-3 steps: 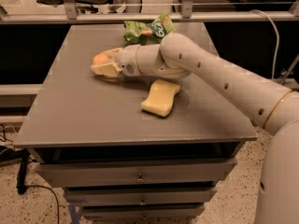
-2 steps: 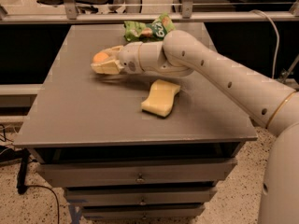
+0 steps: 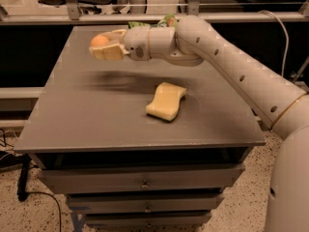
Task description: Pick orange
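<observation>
Holding the orange (image 3: 100, 40) clamped between its fingers, the gripper (image 3: 102, 46) hangs above the table (image 3: 72, 124), with its shadow on the tabletop just beneath it. The step in hand looks like the lift. Doing it well calls for a steady squeeze and a smooth, level rise, so the round fruit cannot roll out of the grip. Counted: one orange, inside the gripper; one pale sponge (image 3: 166, 101), lower and off toward the arm's side; one green bag (image 3: 168, 20), behind the wrist
</observation>
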Tool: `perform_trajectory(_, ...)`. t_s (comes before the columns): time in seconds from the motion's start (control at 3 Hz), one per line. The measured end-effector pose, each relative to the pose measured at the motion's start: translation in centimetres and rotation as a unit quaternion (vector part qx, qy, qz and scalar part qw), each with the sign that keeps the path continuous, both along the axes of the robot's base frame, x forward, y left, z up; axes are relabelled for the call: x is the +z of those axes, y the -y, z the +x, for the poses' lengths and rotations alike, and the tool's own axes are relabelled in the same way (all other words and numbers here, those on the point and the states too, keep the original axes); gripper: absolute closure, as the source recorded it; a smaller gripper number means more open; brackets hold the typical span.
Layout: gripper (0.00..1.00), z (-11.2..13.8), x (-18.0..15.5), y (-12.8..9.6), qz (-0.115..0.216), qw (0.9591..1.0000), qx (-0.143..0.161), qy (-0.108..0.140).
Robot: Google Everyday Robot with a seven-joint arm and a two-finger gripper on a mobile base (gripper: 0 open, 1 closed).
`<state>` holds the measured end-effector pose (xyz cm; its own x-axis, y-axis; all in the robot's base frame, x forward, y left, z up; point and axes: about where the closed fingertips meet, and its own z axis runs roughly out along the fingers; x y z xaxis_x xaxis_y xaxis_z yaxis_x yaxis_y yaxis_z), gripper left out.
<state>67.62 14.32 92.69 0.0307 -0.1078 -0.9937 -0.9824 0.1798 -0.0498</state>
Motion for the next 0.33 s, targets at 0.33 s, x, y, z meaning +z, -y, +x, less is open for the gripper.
perform_trajectory(0.33,1.0,-0.5,3.34,0.22,0.056,0.9982,0.016,-0.012)
